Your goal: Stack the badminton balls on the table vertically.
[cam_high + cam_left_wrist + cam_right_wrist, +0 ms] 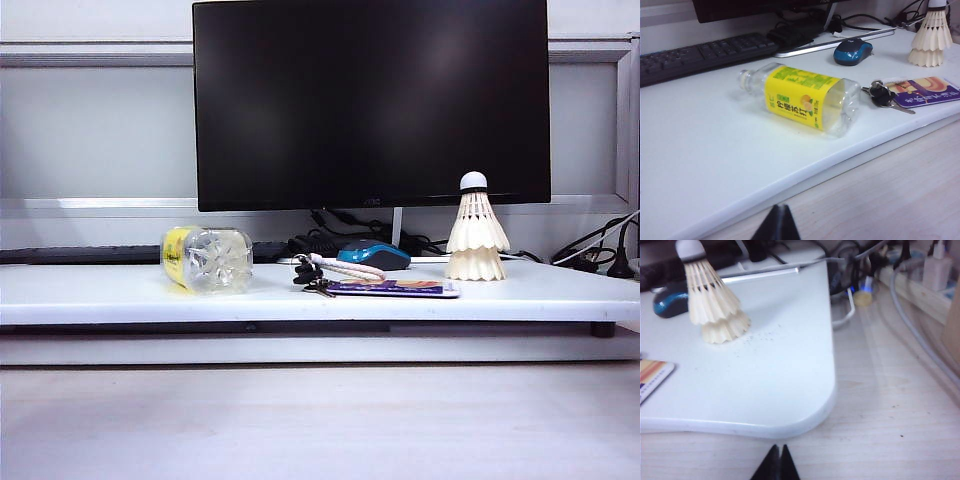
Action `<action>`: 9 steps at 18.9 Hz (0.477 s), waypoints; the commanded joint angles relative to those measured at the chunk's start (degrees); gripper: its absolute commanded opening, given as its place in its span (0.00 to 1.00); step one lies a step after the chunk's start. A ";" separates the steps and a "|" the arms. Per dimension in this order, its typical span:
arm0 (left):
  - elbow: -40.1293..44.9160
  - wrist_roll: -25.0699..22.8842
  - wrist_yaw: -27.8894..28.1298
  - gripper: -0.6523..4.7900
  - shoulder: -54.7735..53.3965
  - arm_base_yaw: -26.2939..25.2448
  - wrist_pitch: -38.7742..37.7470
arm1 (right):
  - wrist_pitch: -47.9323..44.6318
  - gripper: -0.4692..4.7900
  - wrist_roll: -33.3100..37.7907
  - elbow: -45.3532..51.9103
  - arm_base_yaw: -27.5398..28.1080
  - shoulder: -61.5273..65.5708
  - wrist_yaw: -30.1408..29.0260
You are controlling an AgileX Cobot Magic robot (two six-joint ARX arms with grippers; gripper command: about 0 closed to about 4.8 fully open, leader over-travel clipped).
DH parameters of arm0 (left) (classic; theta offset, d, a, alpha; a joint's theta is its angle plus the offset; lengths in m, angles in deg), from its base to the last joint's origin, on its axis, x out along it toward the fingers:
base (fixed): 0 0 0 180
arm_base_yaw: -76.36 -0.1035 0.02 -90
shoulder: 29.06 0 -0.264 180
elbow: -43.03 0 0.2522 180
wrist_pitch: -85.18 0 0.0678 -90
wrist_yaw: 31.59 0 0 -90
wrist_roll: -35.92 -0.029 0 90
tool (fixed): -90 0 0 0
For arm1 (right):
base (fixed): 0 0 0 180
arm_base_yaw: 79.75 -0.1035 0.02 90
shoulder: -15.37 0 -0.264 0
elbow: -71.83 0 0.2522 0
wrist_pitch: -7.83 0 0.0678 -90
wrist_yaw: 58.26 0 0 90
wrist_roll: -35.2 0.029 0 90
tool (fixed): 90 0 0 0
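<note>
White board (100, 290) runs the whole width of the exterior view, and nothing on it wants my touch now. Far left, the bottle (207, 260) lies on its side, yellow label at one end. Centre, the cord with keys (330, 272) rests against a printed card (395, 288), with a blue mouse (372, 254) just behind, under the monitor (370, 100).

Right of centre, there's the prize: the shuttlecocks (477, 238) stand nested, one skirt seated over the other, cork tip up, upright on the board. To my eye the stack is made.

My left gripper (776, 222) shows only as a dark tip at the bottom edge of its wrist view, over the wood in front of the board; I can't tell how its fingers stand. My right gripper (776, 462) sits at the bottom of its own view, fingers pressed together and empty, also off the board, well apart from the stack in the upper left.

Doing this well now means doing little: keep both arms low and back, no sweep near those feathers, since a light cone like that would topple at a nudge.
</note>
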 commanded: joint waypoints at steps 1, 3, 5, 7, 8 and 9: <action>0.13 -0.02 -0.42 0.11 0.20 0.02 -0.04 | 0.61 0.09 0.07 0.04 0.02 0.07 0.11; 0.13 0.00 -0.42 0.11 0.20 0.02 -0.66 | 0.57 0.09 0.46 0.02 0.02 0.07 -0.09; 0.13 0.00 -0.42 0.11 0.20 0.02 -0.72 | 0.22 0.09 0.70 0.02 0.02 0.07 -0.07; 0.13 0.00 -0.42 0.11 0.20 0.02 -0.72 | 0.22 0.09 0.70 0.00 0.02 0.04 -0.07; 0.13 0.00 -0.42 0.11 0.20 0.02 -0.72 | 0.24 0.09 0.72 0.00 0.02 0.04 -0.09; 0.13 0.00 -0.42 0.11 0.20 0.02 -0.72 | 0.20 0.09 0.72 0.00 0.00 0.02 -0.28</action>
